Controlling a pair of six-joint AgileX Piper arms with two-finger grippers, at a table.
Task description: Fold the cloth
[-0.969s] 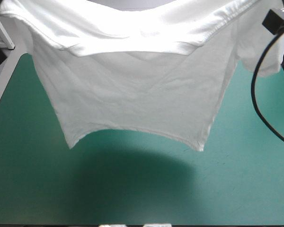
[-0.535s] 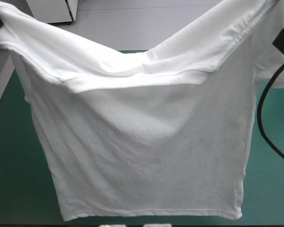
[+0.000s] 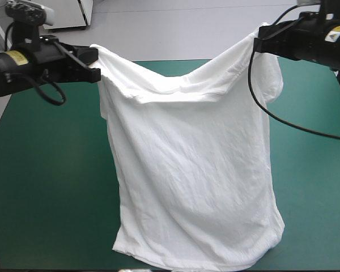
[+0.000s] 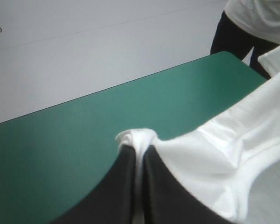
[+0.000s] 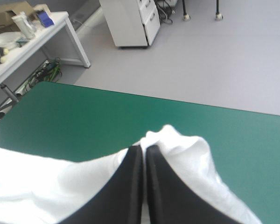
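Two grippers hold the T-shirt (image 3: 192, 170) up over the table (image 3: 45, 198), one at each shoulder. The left gripper (image 3: 95, 63) is pinched on the shoulder fabric, its black fingers (image 4: 123, 186) pressed all but together with a small tuft of white poking out past the tips. The right gripper (image 3: 260, 42) clamps the other shoulder the same way, a fold of cloth bulging ahead of its tips.

Between them the neckline (image 3: 175, 90) sags in a shallow curve. The body hangs as one wrinkled white sheet, slightly narrower at the top than at the bottom. A short sleeve (image 3: 273, 79) droops just below the right gripper.

The hem (image 3: 198, 262) lies close to the table's near edge, bunched a little at its corners; whether it rests on the teal-green cover (image 3: 311, 187) cannot be told. Bare cover shows broadly on both sides of the shirt, and a strip of it shows beyond the neckline toward the far edge.

The garment's long axis runs from the raised collar end, toward the table's far side, down to the hem at the near edge.
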